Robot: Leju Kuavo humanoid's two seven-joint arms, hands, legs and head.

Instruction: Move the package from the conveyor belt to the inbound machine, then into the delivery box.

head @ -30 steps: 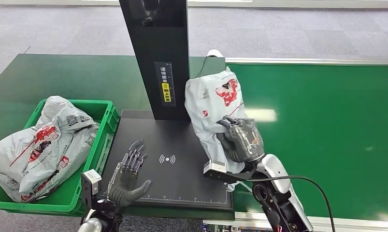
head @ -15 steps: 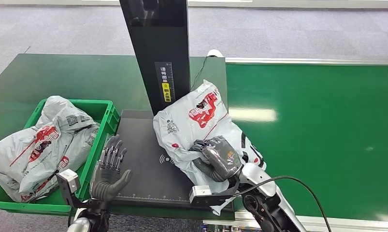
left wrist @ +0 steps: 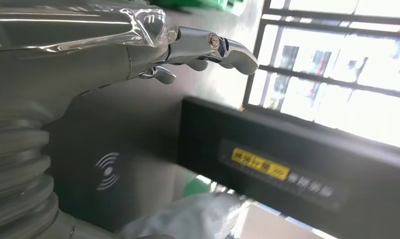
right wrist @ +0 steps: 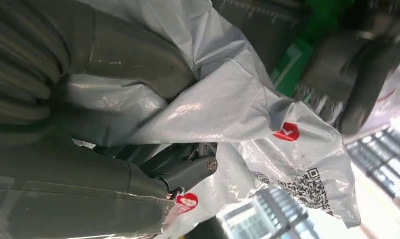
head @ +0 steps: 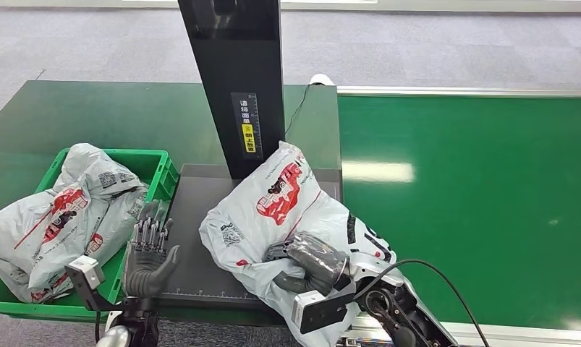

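A grey plastic package (head: 273,210) with red printing lay tilted across the black platform (head: 197,217) of the scanning machine, its upper end leaning near the base of the machine's dark upright column (head: 236,79). Its lower end hung past the platform's front right corner, toward the robot. The robot's right hand (head: 309,264) was clamped on that lower end, thumb and dark fingers pressed into the crumpled plastic. From the right wrist camera, the bag (right wrist: 247,104) wrapped around the hand (right wrist: 138,159), and a square printed code and small red marks showed on its surface.

The left hand (head: 151,249) hovered upright at the platform's left edge, fingers straight and spread apart, holding nothing. It stood just beside the package without touching it. From the left wrist camera, the fingers (left wrist: 207,45) reached out above the platform (left wrist: 128,129), which carried a white wireless symbol.

To the left of the platform sat a green plastic crate (head: 146,217) holding other grey bags (head: 63,217) with red printing. To the right stretched the green conveyor belt (head: 475,188), and grey floor (head: 432,43) lay beyond.
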